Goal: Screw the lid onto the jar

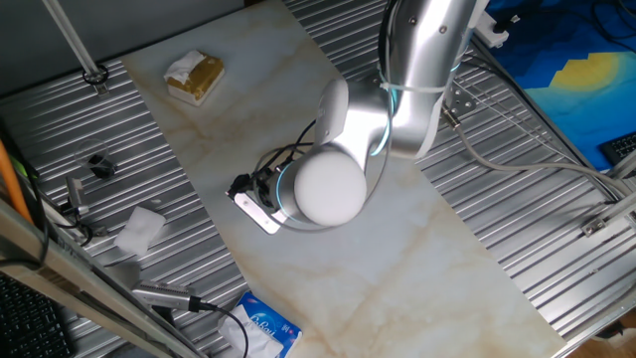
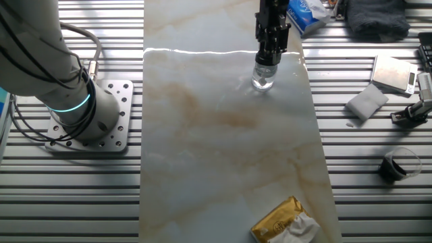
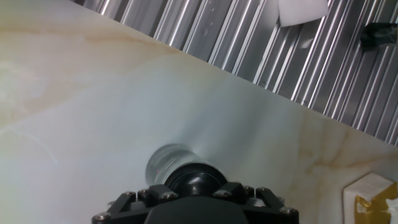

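End effector atop jar, unseen overhead

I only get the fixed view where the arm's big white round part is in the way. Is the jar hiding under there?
Observer: Yes. The other fixed view shows the jar standing upright on the marble slab, right under the gripper.
Operator: Is the lid on it?
Observer: In the hand view the lid sits at the gripper's tip, straight over the jar's mouth. The gripper seems closed on it. I cannot tell how far it is screwed on.
Operator: Is the jar in the middle of the slab?
Observer: No. It stands near one long edge, by the ribbed metal.
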Controlling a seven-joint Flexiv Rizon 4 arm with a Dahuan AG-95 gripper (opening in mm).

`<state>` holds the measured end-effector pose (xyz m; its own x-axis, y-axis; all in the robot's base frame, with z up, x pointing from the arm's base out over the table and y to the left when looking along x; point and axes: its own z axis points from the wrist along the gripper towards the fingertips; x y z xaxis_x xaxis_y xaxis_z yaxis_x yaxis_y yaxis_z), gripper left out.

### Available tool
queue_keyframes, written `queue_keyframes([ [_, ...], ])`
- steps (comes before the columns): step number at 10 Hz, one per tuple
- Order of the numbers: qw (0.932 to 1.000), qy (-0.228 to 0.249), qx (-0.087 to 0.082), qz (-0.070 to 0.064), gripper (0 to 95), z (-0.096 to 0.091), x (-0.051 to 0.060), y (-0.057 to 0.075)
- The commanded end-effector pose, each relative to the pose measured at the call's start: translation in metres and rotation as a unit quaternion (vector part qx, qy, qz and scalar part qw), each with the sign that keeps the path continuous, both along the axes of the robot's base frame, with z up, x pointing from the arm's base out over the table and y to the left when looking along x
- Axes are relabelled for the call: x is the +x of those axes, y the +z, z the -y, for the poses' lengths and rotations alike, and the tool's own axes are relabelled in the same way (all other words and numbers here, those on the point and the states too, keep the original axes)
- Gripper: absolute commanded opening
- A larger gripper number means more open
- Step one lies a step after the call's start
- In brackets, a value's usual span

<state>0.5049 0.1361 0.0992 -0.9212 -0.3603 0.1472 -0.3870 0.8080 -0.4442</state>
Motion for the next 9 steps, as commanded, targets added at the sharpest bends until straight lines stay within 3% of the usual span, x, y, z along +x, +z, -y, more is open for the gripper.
queue_keyframes([
  [1, 1.0, -0.001, 0.006, 0.001, 0.0, 0.0001, 0.0002, 0.0009],
  [5, 0.9995, -0.003, 0.03, 0.003, 0.0, 0.0017, 0.0001, 0.0031],
  [6, 0.9991, -0.006, 0.043, 0.003, 0.0, 0.0022, 0.0001, 0.0042],
  [9, 0.9983, -0.01, 0.057, 0.005, 0.0, 0.0029, 0.0001, 0.006],
])
